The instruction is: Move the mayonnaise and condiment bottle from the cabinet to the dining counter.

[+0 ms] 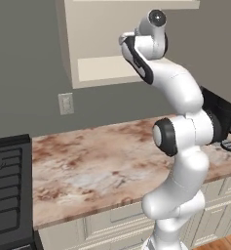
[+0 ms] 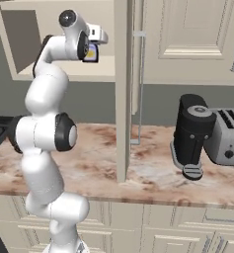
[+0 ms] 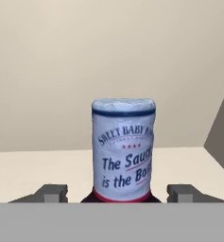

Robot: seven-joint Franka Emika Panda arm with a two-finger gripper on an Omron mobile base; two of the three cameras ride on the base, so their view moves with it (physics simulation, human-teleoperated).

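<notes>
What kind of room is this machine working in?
A rendered home kitchen, it seems: a marbled counter over cream drawers, an open wall cabinet, a toaster and a stove.

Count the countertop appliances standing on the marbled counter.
2. A black cylindrical coffee maker stands right of the open cream cabinet door; a silver toaster sits directly right of it, partly cut off. Others may lie out of frame.

A: Even, soft light all over; no glare, only faint shade inside the cabinet.
B: Rendered and slightly coarse. The bottle label reads a bit blurred.
</notes>
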